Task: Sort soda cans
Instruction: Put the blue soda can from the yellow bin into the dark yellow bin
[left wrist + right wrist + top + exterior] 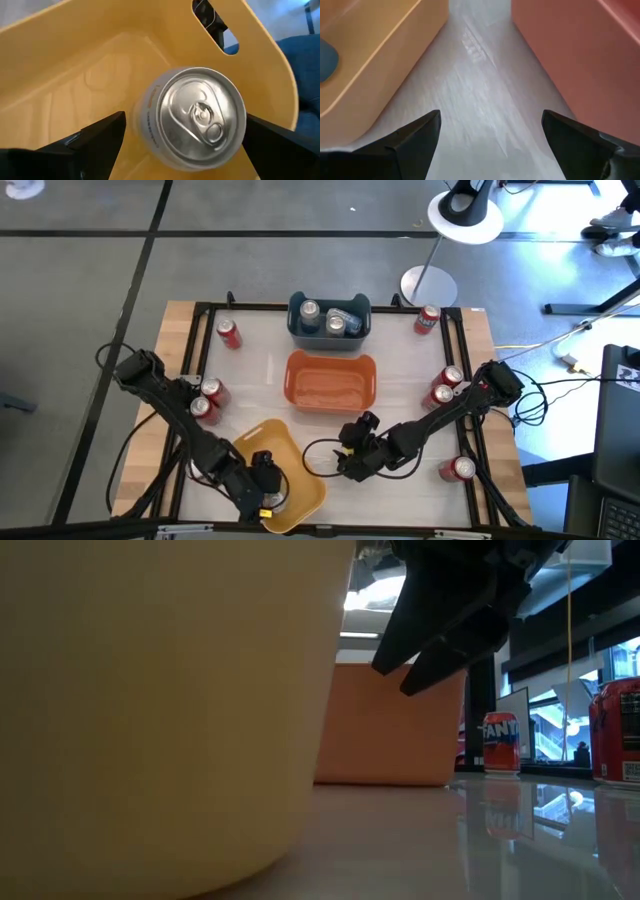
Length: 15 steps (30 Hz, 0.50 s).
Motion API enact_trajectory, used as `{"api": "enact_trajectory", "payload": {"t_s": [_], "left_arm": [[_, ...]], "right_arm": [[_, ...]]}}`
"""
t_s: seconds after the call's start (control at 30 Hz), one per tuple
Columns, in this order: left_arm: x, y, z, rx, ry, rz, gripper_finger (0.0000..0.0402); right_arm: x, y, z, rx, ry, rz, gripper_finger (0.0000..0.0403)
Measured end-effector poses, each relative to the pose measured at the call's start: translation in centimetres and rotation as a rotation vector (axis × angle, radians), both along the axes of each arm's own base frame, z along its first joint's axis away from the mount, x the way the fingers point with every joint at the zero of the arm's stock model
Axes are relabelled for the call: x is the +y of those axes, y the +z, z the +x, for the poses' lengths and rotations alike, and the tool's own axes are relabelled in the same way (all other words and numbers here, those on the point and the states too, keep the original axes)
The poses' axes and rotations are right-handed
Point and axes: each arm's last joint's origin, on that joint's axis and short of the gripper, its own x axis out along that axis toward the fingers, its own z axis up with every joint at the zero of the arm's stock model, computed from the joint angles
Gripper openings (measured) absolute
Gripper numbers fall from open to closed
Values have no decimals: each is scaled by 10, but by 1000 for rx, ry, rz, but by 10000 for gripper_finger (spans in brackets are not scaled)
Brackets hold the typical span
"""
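Straddling an upright silver-topped, pale-bodied aluminium soda can (192, 120), the left gripper (268, 492) hangs inside the yellow plastic bin (300, 480) at the table's near edge. Its fingers stand spread, one on each side of the can, with visible gaps; nothing is gripped. The can's long axis is vertical and points straight at the wrist camera, so the can lies directly ahead of the gripper, between the fingers. The left arm is by far the nearer to it.

The right gripper (352, 461) hovers, released and empty, above bare table between the yellow bin and the orange plastic bin (330, 380). Judged from this, a straight retreat along the can's axis would clear it without tipping.

Other red cans (210, 398) wait at the table's sides.
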Motion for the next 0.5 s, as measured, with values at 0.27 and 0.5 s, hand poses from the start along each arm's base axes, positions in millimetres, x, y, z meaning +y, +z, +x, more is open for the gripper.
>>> {"api": "enact_trajectory", "payload": {"t_s": [0.27,0.5], "left_arm": [[6,-22,12,44,16,84,368],[17,-24,23,-1,26,165,333]], "right_arm": [[0,0,0,-5,-15,12,347],[0,0,0,-4,-15,11,347]]}}
